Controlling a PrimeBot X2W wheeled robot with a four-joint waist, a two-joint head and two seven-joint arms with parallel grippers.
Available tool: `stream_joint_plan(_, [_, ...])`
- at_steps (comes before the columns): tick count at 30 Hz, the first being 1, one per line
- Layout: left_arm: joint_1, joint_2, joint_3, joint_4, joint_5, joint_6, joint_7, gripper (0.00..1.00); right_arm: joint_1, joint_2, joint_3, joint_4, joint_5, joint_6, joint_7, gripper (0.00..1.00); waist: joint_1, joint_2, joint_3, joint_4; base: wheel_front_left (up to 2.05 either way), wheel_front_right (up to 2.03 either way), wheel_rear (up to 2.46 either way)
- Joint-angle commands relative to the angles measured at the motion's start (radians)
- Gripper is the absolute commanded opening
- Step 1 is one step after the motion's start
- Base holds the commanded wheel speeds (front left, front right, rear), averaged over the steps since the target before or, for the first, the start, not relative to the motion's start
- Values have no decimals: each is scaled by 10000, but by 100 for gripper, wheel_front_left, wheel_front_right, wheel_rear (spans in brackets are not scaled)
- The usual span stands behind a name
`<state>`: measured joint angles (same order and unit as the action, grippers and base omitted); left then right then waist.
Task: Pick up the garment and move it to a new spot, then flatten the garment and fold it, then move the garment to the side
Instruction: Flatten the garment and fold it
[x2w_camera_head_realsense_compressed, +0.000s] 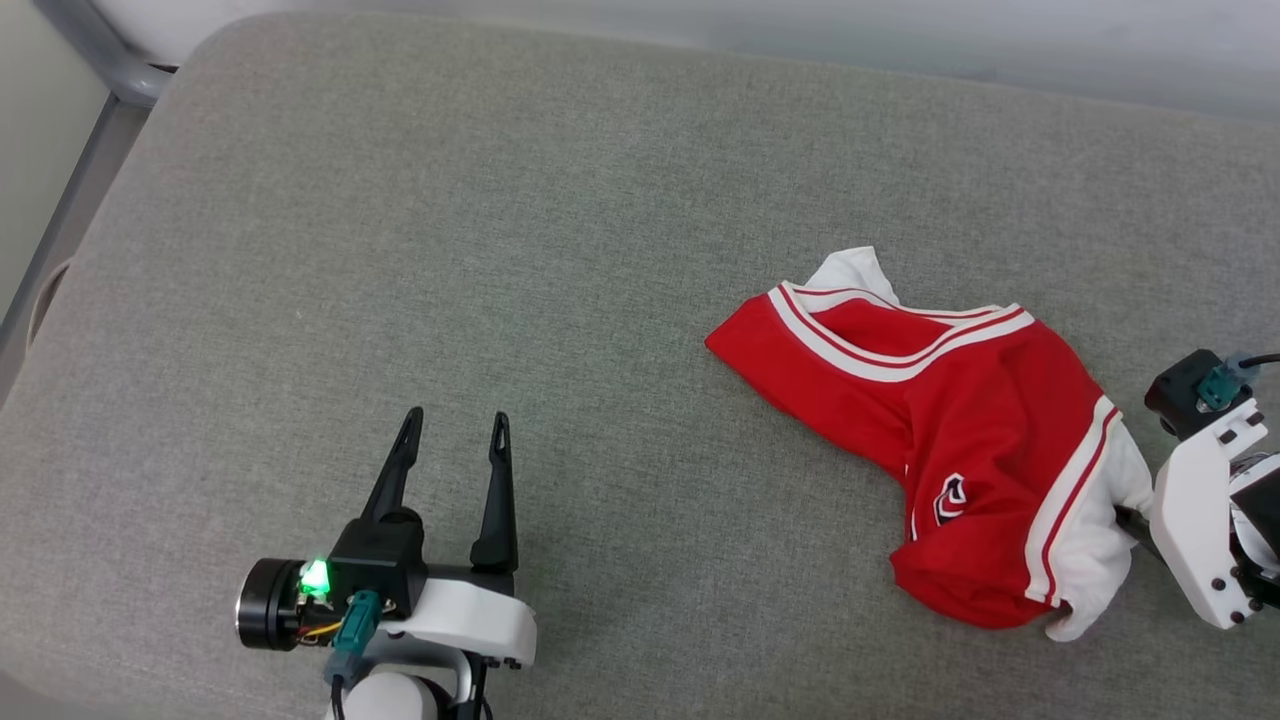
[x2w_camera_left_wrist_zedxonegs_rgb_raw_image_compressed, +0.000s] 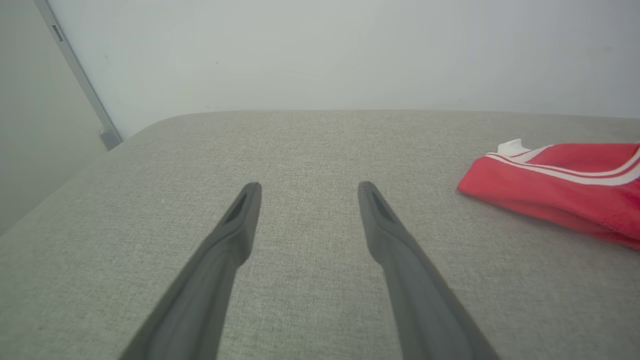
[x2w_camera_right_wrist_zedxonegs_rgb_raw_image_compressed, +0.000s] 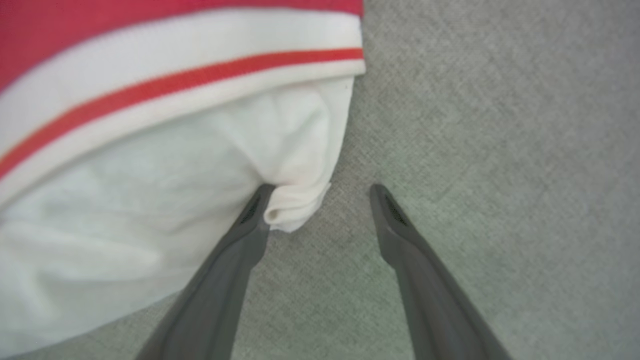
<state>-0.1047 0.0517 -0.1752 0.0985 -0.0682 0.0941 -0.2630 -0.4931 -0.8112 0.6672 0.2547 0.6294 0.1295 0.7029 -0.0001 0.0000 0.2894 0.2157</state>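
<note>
Red garment (x2w_camera_head_realsense_compressed: 960, 420) lies crumpled on the grey cushion (x2w_camera_head_realsense_compressed: 500, 200), its white sleeve (x2w_camera_right_wrist_zedxonegs_rgb_raw_image_compressed: 150, 200) against one fingertip (x2w_camera_right_wrist_zedxonegs_rgb_raw_image_compressed: 260, 202) of the spread, empty right hand (x2w_camera_right_wrist_zedxonegs_rgb_raw_image_compressed: 321, 191), so pickup seems in hand, likely calling for an advance, then a pinch; the left hand (x2w_camera_head_realsense_compressed: 455, 420), also spread, sits well apart.

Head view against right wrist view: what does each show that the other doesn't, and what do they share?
Head, not right wrist: the left gripper, open over bare cushion, and the whole crumpled garment. Right wrist, not head: the right gripper's open fingertips up close, one at the white sleeve hem. Both: red-striped trim, grey cushion.
</note>
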Motion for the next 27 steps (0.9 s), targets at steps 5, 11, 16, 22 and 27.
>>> stream_joint_plan(5, [-161, -21, -33, 6, -64, 97, -26, 100, 196, 406, 1152, 310, 447, 41, -280, 39, 1, 0, 61, -18, 0, 0, 0])
stream_joint_plan(11, [-27, -20, 20, 126, -1, 97, -26, 100, -465, 110, 1479, 418, 399, 21, -1311, 0, 1, 0, -276, -269, 0, 0, 0])
stream_joint_plan(16, [214, -19, 149, 195, 57, 55, -26, 100, -748, -3, 1113, 472, 555, 4, -2235, 0, 1, 0, -788, -588, 0, 0, 0])
stream_joint_plan(22, [491, -15, 249, 189, 125, 9, -26, 100, 49, -299, -81, 449, 621, 5, -3104, 0, 1, 0, -1259, -850, 0, 0, 0])
stream_joint_plan(27, [761, -14, 378, 138, 149, -29, -26, 100, 1350, -537, -1541, 572, 290, 5, -3193, 0, 1, 0, -1496, -1036, 0, 0, 0])
